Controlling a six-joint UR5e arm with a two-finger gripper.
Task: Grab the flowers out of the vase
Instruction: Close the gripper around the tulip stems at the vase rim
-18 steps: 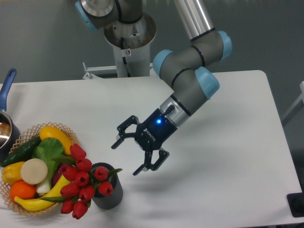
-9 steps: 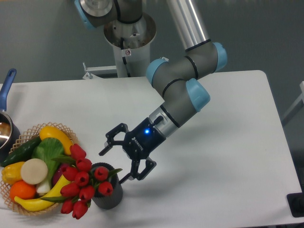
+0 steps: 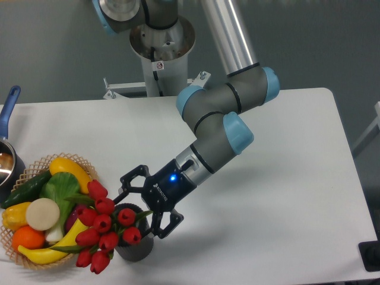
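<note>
The pincer (image 3: pixel 140 205) hangs low over the white bench (image 3: pixel 279 178), its jaws spread wide and holding nothing. One finger points toward the wicker basket (image 3: pixel 37 261) on the far side of the flowers from it; the other finger lies by the near rim of the vase (image 3: pixel 135 246). Whether either finger touches the vase or a leaf cannot be told.

Just beyond the pincer stands the single vase, dark grey and upright, close against the basket. In it sit the flowers (image 3: pixel 104 228), about nine red tulip buds counted, with green leaves; the bunch leans away from the pincer, out over the basket's edge.

The basket holds two bananas (image 3: pixel 47 249), one round orange fruit (image 3: pixel 27 237), one white onion (image 3: pixel 43 214), one dark cucumber (image 3: pixel 27 187), a leafy green (image 3: pixel 59 190) and a yellow pepper (image 3: pixel 13 215).

Farther off past the basket, at the bench's edge, one blue-handled pot (image 3: pixel 7 148) is partly cut off from view.
</note>
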